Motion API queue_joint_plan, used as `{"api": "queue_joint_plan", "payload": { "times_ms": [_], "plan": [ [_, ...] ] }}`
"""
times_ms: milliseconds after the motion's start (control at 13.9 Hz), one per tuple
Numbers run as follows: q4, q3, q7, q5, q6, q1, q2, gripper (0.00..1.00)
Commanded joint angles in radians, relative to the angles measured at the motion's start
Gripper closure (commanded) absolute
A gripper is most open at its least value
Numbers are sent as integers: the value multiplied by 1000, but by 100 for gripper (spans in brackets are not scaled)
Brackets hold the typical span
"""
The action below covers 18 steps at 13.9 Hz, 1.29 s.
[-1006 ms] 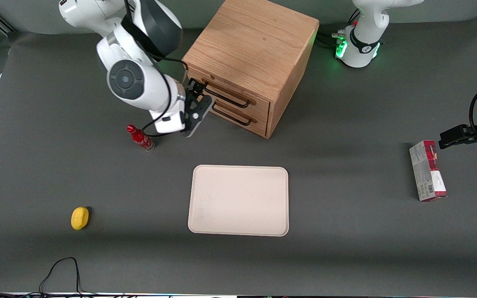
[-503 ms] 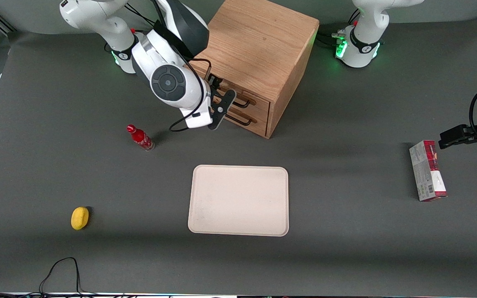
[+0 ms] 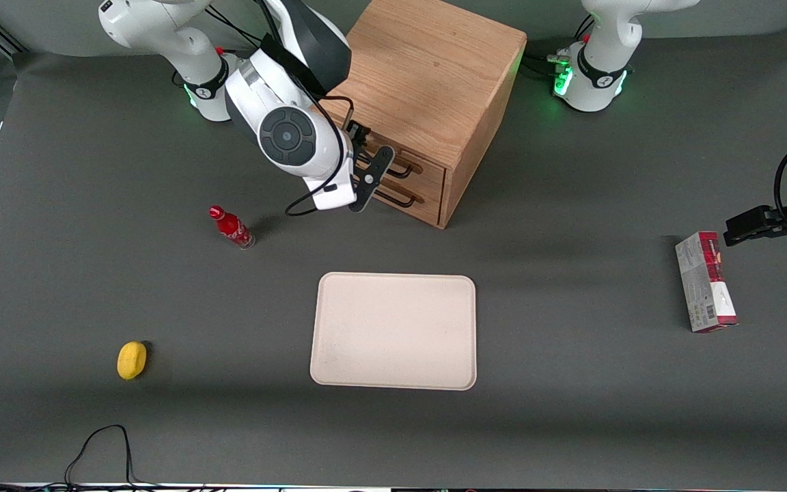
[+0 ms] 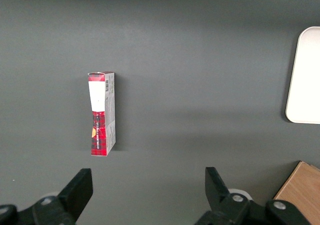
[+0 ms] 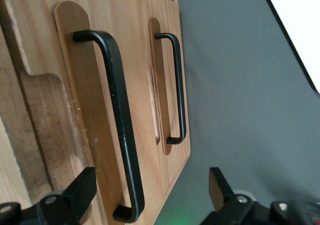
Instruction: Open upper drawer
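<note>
Gripper [image 3: 365,179] hangs in front of the cabinet [image 3: 421,89], fingers spread wide, holding nothing. Upper drawer [image 5: 107,110] is shut; its handle [image 5: 120,120] sits close ahead. Centre the fingers around the handle, close, then pull straight out.

"Any writing here you can read?"

"None. The red-and-white box [image 3: 706,281], at three o'clock from the tray [image 3: 393,331] in the front view, carries fine print, all too small to make out."

"And the red bottle [image 3: 231,227]?"

"At ten o'clock from the tray; its pale markings are illegible."

"The gripper [image 3: 366,179]?"

"Fingers spread in front of the upper drawer [image 5: 92,135], at twelve o'clock from the tray. Nothing readable on either."
</note>
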Motion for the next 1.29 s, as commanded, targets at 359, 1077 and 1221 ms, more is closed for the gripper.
{"api": "queue_joint_plan", "payload": {
  "times_ms": [359,1077,1221],
  "plan": [
    [32,-10,-22,13,20,21,34,0],
    [29,-10,-19,4,62,41,57,0],
    [28,-10,-20,2,74,41,66,0]
  ]
}}
